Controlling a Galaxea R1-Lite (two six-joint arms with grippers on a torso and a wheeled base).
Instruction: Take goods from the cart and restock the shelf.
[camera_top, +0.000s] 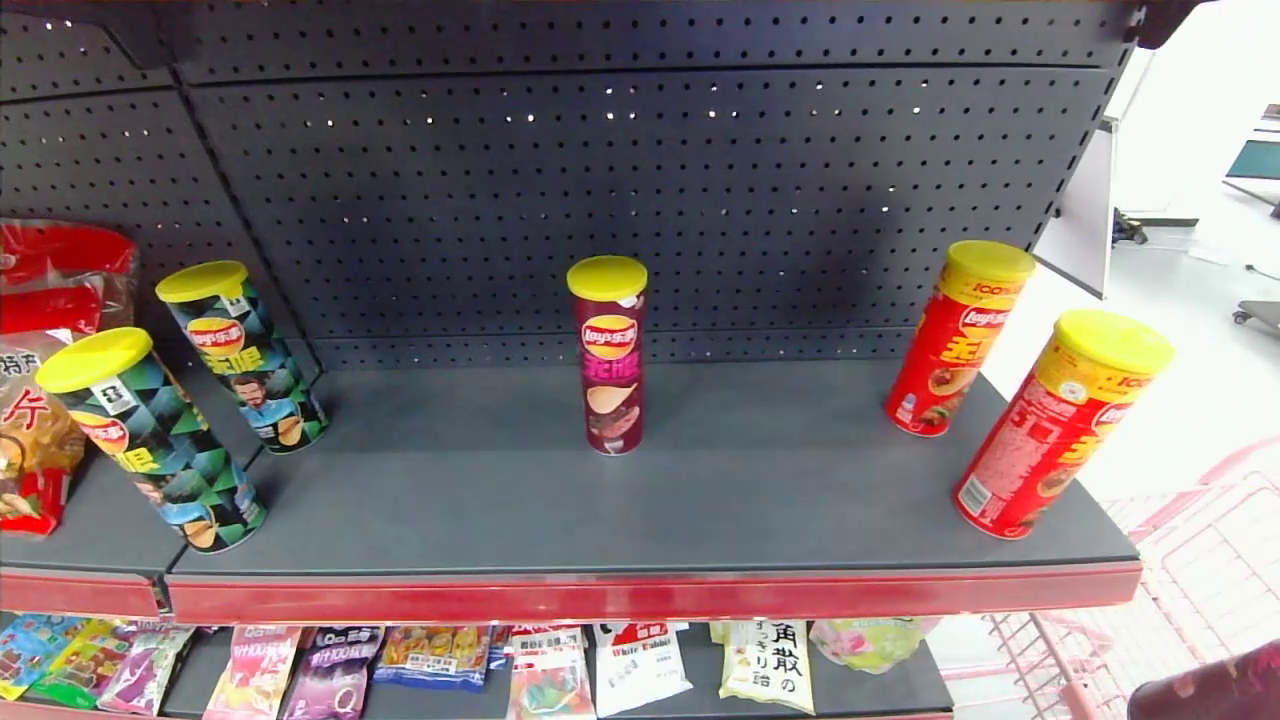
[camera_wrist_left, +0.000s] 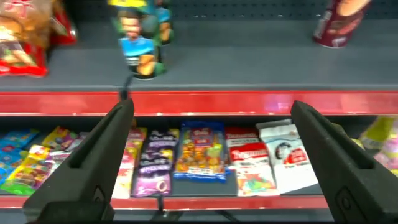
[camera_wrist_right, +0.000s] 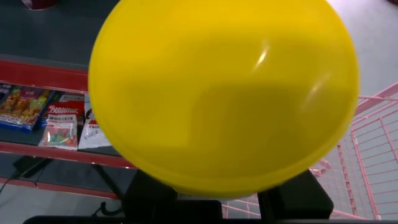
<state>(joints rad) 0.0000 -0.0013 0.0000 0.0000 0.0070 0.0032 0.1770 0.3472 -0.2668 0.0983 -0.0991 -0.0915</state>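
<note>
Nearest the lens: yellow-lidded cardboard chip tube, right gripper closed on it, low beside pink wire cart. Left gripper spread wide, empty. We'd lift above the red shelf lip and land it upright on open board beside the maroon tube.

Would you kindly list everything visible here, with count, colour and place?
shelf: one, dark grey, red front edge, ahead.
teal cans: two, yellow lids, upright, shelf's left.
maroon can: one, yellow lid, upright, shelf's centre.
red cans: two, yellow lids, upright, shelf's right end.
snack bags: count unclear, red and orange, far left.
snack packets: many, mixed colours, lower shelf.
cart: one, pink wire, lower right.
held can: one, yellow lid, near the cart.
left gripper: one, black, open, before the lower shelf.
right gripper: one, black, shut on held can.
</note>
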